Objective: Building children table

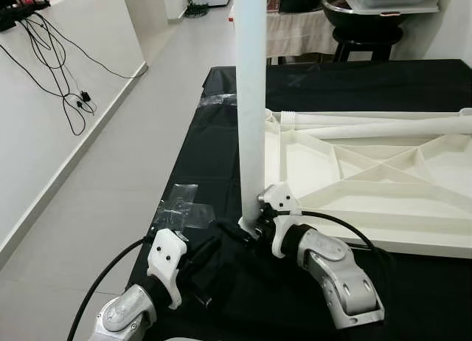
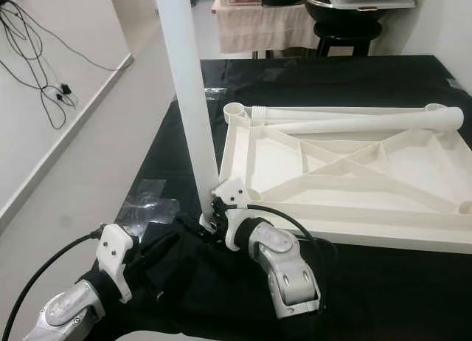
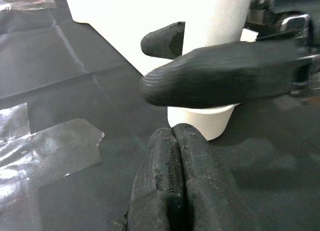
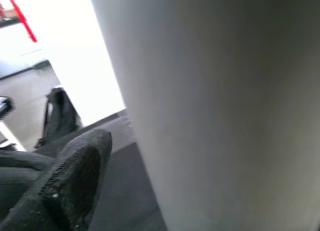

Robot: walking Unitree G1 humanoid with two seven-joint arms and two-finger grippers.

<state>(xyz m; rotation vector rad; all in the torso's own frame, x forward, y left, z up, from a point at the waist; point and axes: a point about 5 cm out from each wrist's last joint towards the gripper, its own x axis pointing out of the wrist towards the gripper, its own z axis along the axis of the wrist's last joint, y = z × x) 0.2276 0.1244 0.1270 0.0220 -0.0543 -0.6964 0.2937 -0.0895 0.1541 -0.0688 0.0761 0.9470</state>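
A white table leg is held upright near the front left corner of the upturned white tabletop, its lower end at that corner and held clear of the black cloth that covers the work surface. The leg is gripped low down by the right gripper, whose black fingers are seen in the left wrist view clamped on either side of the tube just above the tabletop's round corner socket. The tube is judged to be hollow plastic: light and stiff, but smooth enough to slip or twist in the pads, and long enough to lever over if held only at the bottom, so a second hold higher up would be steadier. The left gripper lies on the cloth just beside the foot, its two fingers pressed together on nothing. Two more legs lie side by side across the far edge of the tabletop. Patches of clear tape are stuck to the cloth to the left. The top of the standing leg is cut off by the frame, the mouth of the corner socket is hidden behind the right wrist, and whether the foot is seated in anything cannot be made out.
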